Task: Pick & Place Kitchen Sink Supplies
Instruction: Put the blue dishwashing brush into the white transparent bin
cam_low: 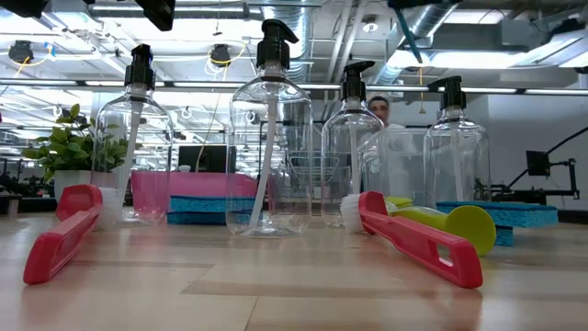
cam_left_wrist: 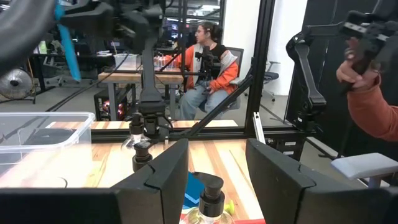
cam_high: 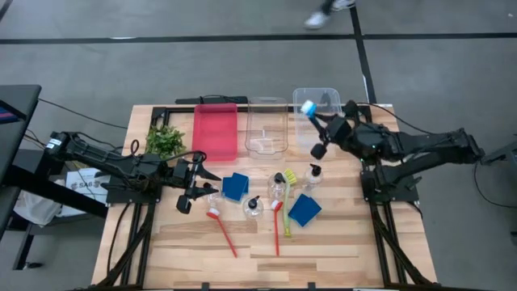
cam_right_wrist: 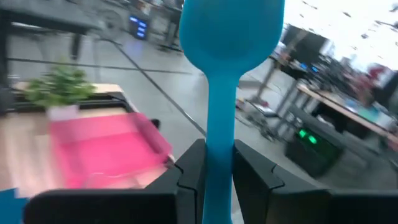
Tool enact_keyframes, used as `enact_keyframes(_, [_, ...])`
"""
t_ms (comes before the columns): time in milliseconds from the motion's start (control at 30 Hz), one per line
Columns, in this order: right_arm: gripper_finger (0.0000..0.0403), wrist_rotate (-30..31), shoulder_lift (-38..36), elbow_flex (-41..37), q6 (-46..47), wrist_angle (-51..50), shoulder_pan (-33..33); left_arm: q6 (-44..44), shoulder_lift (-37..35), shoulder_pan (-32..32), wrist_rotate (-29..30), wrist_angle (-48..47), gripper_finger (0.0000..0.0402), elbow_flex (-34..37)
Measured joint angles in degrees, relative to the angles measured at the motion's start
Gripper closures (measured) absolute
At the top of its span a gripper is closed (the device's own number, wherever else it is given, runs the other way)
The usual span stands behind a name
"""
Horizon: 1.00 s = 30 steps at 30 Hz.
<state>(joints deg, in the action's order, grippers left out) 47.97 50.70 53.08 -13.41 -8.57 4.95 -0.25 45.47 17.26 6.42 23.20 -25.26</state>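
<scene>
The right end effector holds the blue brush tightly, high above the far right clear bin. The left end effector stands partly open, near a blue sponge on the surface.

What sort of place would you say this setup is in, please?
Probably a robotics lab or workshop, not a kitchen: a wooden table on a grey concrete floor, exposed ceiling ducts, and a seated person among other workbenches.
</scene>
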Motion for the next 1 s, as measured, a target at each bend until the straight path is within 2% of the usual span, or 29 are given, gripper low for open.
enact_keyframes(200, [0.0344,-0.57,-0.02,0.0,4.6,-4.02,-7.6,0.0,0.0,0.0,0.0,0.0,0.0238,0.0])
enact_keyframes(400, [0.0344,-7.56,0.26,0.0,7.45,-8.65,-14.53,0.0,0.0,0.0,0.0,0.0,0.0238,0.0])
enact_keyframes(567, [0.0344,-11.06,2.28,0.0,8.93,-12.53,-20.13,0.0,0.0,0.0,0.0,0.0,0.0238,0.0])
enact_keyframes(800, [0.0344,-19.34,8.68,0.0,9.16,-15.5,-27.94,0.0,0.01,0.0,0.0,0.0,0.0238,0.0])
enact_keyframes(1000, [0.0344,-19.94,15.68,0.0,9.13,-15.5,-33.92,0.0,0.01,0.0,0.0,0.0,0.0238,0.0])
